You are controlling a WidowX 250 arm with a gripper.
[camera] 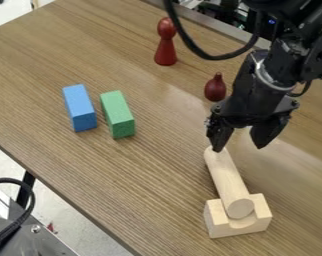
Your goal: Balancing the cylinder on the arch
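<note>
Camera view, left to right. At the lower left, past the edge of the wood-grain table [90, 175], a grey metal piece [37, 240] with a black cable [18, 227] looping over it. On the table, a blue block [79, 107], lying with its long side running away from the camera. Just beside it, apart, a green block [117, 114], roughly parallel. Farther back, a red pawn-shaped piece [166, 47], upright, round head on top. Right of that and nearer, a dark red pear-shaped piece [215, 89], narrow tip up, near the arm.

Cylinder [225, 175]: plain pale wood, lengthwise away from the camera. Near end sits in the curved notch of the arch [236, 227]; far end extends beyond the block, toward the gripper [239, 145]. Whether the far end touches the table: cannot tell. Arch: pale wood, notch facing up, near the lower right.

Gripper: points down above the far end. Jaws wide, nothing between them; left-hand tip in view right at the cylinder's far end, contact not determinable.
</note>
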